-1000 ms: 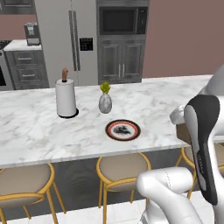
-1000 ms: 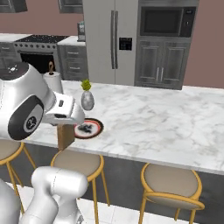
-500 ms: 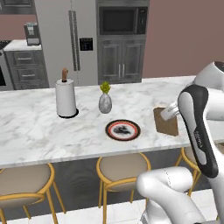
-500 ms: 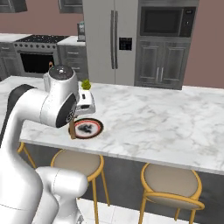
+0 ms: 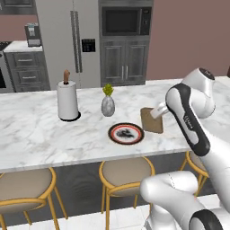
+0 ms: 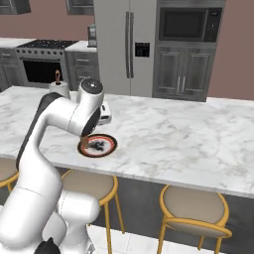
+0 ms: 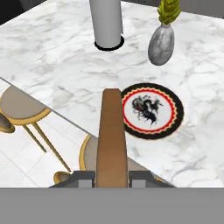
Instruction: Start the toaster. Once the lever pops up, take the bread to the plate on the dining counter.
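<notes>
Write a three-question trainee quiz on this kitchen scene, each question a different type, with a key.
1. True or false: the bread already lies flat on the plate.
2. What stands between the paper towel roll and the plate? A) vase with yellow flowers B) kettle C) mug
3. Fill in: the gripper has its jaws ___ on the bread.

Key: 1 false; 2 A; 3 shut

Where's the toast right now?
In the left base view, the square brown toast slice hangs in the end effector, just right of the round dark-rimmed plate.
</notes>
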Controlling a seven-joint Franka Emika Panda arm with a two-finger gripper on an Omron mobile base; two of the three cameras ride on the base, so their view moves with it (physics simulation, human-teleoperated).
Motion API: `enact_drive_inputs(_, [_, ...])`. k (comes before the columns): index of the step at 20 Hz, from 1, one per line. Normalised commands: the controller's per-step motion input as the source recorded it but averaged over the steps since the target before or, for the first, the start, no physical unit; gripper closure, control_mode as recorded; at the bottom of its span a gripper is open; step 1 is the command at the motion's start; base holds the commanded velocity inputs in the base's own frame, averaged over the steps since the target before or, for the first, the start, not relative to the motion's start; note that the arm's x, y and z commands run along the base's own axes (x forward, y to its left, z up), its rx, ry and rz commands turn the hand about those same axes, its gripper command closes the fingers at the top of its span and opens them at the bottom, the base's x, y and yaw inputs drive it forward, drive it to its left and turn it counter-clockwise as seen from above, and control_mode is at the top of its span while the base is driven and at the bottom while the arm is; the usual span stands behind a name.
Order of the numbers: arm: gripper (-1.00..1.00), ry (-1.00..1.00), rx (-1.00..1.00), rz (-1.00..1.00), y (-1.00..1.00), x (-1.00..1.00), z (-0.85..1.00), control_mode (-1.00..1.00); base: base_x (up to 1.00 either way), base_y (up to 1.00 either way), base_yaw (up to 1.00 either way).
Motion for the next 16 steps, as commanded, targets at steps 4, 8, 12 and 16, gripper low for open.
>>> enact_drive_inputs(4, [1.0, 0.0, 0.08, 0.04, 0.02, 0.77, -0.36, -1.0, 0.0, 0.0, 0.0])
enact_drive_inputs(8, [1.0, 0.0, 0.01, 0.0, 0.0, 0.61, -0.34, -1.0, 0.0, 0.0, 0.0])
enact_drive_inputs(12, [1.0, 0.0, 0.0, 0.0, 0.0, 0.56, -0.41, -1.0, 0.0, 0.0, 0.0])
enact_drive_inputs(16, [1.0, 0.0, 0.0, 0.0, 0.0, 0.46, -0.46, -1.0, 0.0, 0.0, 0.0])
